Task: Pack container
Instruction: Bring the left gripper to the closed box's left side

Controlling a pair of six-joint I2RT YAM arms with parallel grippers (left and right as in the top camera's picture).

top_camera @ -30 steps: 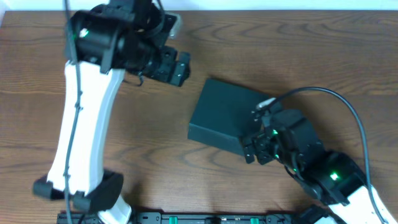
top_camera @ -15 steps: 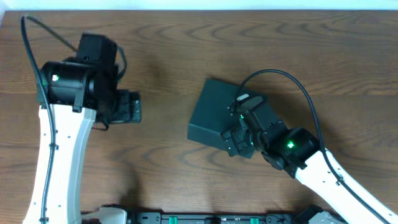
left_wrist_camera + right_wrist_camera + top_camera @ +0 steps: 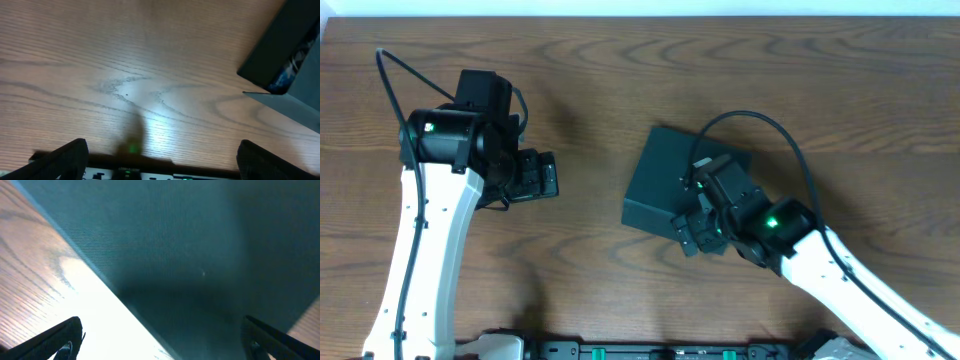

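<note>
Above near corner of container [image 3: 648, 216], mid-right on tabletop [image 3: 840, 90], w/ right tool [image 3: 700, 232] spread wide & empty: best to drop slowly, hook lid [image 3: 678, 170] edge not flat top, keep left tool [image 3: 538, 176], also spread, well clear.

The left gripper [image 3: 538, 176] hangs with jaws spread wide, and the right gripper [image 3: 692, 232] is equally wide, both pointing mostly down.

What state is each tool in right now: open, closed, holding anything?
Left tool: open, holding nothing.
Right tool: open, holding nothing, over the green box.
</note>
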